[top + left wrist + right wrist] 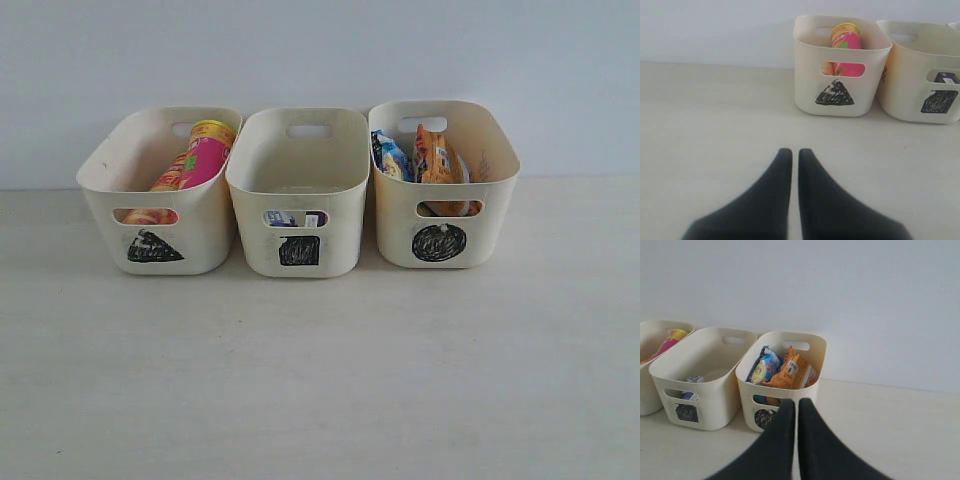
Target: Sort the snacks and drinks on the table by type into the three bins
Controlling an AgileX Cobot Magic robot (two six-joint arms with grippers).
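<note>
My left gripper [795, 152] and right gripper [796, 402] are both pressed together and empty, the chip tubes [205, 160] lie in the triangle bin [100, 172], cartons [283, 218] in the square bin [300, 178], foil bags [435, 160] in the circle bin [502, 175], so I fear only that a careless arm move bumps a light bin.

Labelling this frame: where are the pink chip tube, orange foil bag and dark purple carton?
pink chip tube [206, 160], exterior view, pink side.
orange foil bag [790, 374], right wrist view, front face.
dark purple carton [945, 77], left wrist view, dark face.
</note>
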